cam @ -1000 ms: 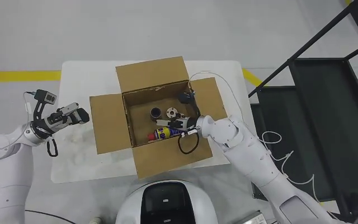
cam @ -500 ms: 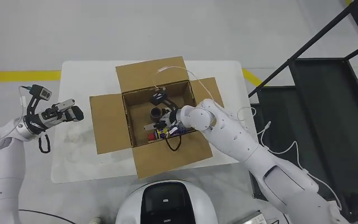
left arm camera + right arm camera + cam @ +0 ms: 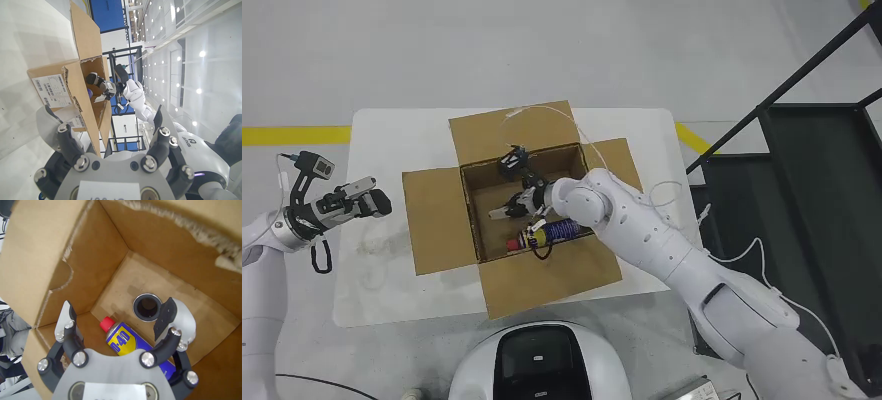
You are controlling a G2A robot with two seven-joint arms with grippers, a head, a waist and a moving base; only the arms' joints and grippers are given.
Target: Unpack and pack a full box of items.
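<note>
- The right pincer (image 3: 117, 309), spread apart, hangs inside the open box (image 3: 442, 225) over the spray can (image 3: 122, 338), which lies beside an upright black cup (image 3: 147, 309).
- The left pincer (image 3: 370, 196), also apart, hovers over the surface (image 3: 382, 140) beside the box.

Open brown cardboard box (image 3: 442, 235) on middle of white rectangular table (image 3: 382, 290); flaps spread toward 12, 3, 6 and 9 o'clock.

Blue-and-yellow spray can with red cap (image 3: 560, 231) lying on box floor along 6 o'clock wall, cap end toward 9 o'clock.

Black cylindrical cup (image 3: 145, 309) upright on box floor, just beside can, at its 12 o'clock.

Right gripper (image 3: 118, 304) over box interior, above cup and can's cap end.

Left gripper (image 3: 367, 195) over table's 9 o'clock edge, just short of box's 9 o'clock flap.

Black metal staircase (image 3: 802, 160) on floor at table's 3 o'clock.
</note>
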